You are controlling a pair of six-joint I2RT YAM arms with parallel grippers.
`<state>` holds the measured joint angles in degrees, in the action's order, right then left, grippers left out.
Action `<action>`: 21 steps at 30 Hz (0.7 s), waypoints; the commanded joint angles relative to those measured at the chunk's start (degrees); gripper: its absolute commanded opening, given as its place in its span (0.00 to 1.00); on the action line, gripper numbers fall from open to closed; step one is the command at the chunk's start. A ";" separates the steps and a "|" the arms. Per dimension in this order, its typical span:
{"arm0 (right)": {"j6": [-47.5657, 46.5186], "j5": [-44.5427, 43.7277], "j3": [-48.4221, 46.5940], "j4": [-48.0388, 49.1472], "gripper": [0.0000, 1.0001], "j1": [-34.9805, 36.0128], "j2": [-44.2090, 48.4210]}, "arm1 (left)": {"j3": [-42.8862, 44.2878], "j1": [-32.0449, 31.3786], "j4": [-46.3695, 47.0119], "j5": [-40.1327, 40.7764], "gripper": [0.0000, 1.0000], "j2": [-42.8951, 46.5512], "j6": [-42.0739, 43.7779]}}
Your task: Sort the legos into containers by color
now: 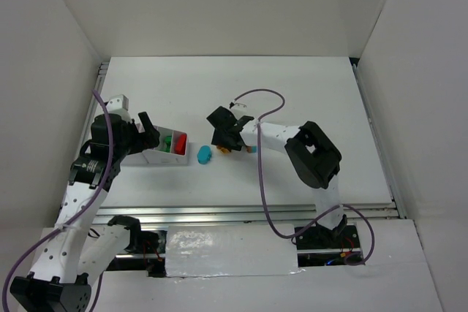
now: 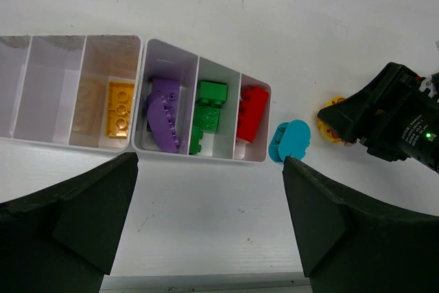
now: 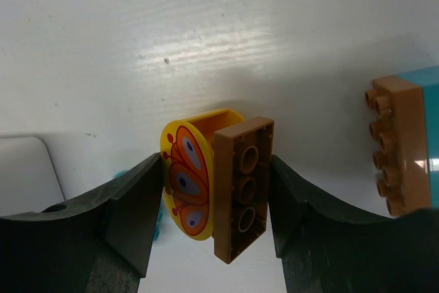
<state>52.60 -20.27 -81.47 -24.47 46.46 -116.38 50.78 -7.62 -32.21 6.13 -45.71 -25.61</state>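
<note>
The white divided tray [image 2: 140, 94] [image 1: 157, 157] holds an orange-yellow brick [image 2: 120, 107], purple bricks [image 2: 163, 121], green bricks [image 2: 208, 111] and a red brick [image 2: 252, 112], each colour in its own compartment. A teal oval brick [image 2: 291, 140] [image 1: 205, 155] lies just right of the tray. My right gripper [image 3: 216, 183] [image 1: 223, 137] is shut on a yellow oval butterfly brick [image 3: 188, 176] and a tan brick [image 3: 241, 186] pressed together. A tan-and-teal brick [image 3: 405, 145] [image 1: 252, 149] lies to its right. My left gripper [image 2: 209, 204] is open and empty, above the tray.
White walls close in the table on the left, back and right. A metal rail [image 1: 248, 213] runs along the table's near edge. The tray's left compartments [image 2: 41, 87] show no bricks. My right arm's cable [image 1: 262, 180] loops over the table.
</note>
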 commanded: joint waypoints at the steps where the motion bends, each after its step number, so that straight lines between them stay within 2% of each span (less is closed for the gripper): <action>1: -1.53 1.37 3.94 2.22 0.00 -0.05 5.27 | 0.63 -0.29 1.88 -4.35 0.99 0.01 1.17; 7: -4.52 3.66 15.36 11.10 0.00 0.39 20.11 | 0.46 -0.29 4.08 -16.74 1.00 -2.01 0.38; 8: -5.74 4.71 18.42 12.15 0.00 0.56 22.31 | -0.41 -0.21 4.86 -22.51 0.99 -2.18 -0.23; 10: -7.15 6.55 22.56 15.32 0.00 1.09 28.99 | -2.78 -0.21 8.11 -28.08 0.99 -1.84 -3.91; 11: -8.55 8.91 23.80 16.55 0.00 1.18 31.10 | -3.93 -0.29 10.04 -34.46 1.00 -1.49 -7.41; 14: -10.40 14.35 28.90 23.12 0.00 1.62 41.45 | -8.24 -0.55 19.26 -43.62 1.00 1.05 -15.49; 15: -10.76 15.86 30.22 24.28 0.00 1.62 43.41 | -9.03 -0.64 24.16 -45.66 0.99 1.41 -17.27; 18: -11.72 21.05 35.13 29.99 0.00 2.23 50.44 | -11.23 -1.61 29.90 -49.63 0.99 2.91 -22.11; 21: -17.07 24.58 37.43 35.27 0.00 5.21 55.64 | -9.83 -2.14 29.31 -48.93 0.99 2.39 -24.22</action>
<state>41.58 -1.98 -46.00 1.23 49.06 -64.25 39.11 -9.21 -10.72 -37.23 -43.97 -44.12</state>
